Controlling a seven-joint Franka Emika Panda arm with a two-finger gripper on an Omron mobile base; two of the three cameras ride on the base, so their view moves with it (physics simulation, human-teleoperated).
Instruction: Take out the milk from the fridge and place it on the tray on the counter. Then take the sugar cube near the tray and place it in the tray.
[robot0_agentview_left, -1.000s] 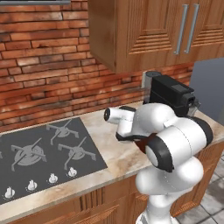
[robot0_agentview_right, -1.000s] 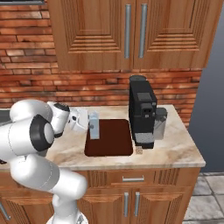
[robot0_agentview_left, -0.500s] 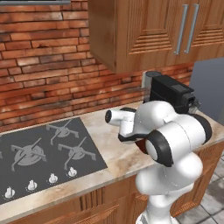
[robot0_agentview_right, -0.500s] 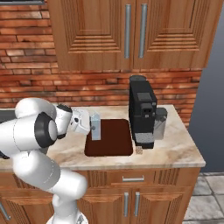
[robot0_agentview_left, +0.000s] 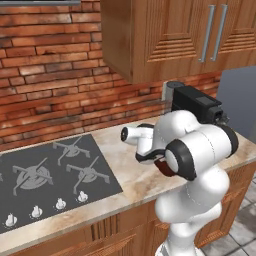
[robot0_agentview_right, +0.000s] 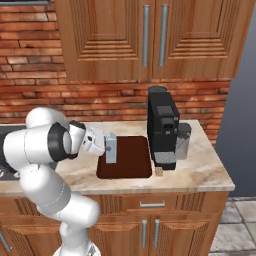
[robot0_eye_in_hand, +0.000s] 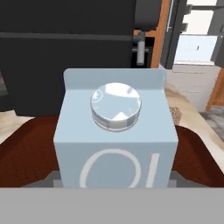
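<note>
Left base view: beige marbled table (robot0_agentview_left: 131, 181) under a brick wall, cooktop (robot0_agentview_left: 47, 180) on the left, coffee machine (robot0_agentview_left: 196, 104) far right; my arm has barely moved since earlier.

Right base view: my hand (robot0_agentview_right: 102, 145) grips the milk (robot0_agentview_right: 110, 148) upright over the tray's (robot0_agentview_right: 131, 165) left edge, nearer the tray than before. Sugar cube (robot0_agentview_right: 159, 172) sits just right of the tray.

Hand view: milk (robot0_eye_in_hand: 116, 140) fills the near field, tray (robot0_eye_in_hand: 26, 148) beneath.
</note>
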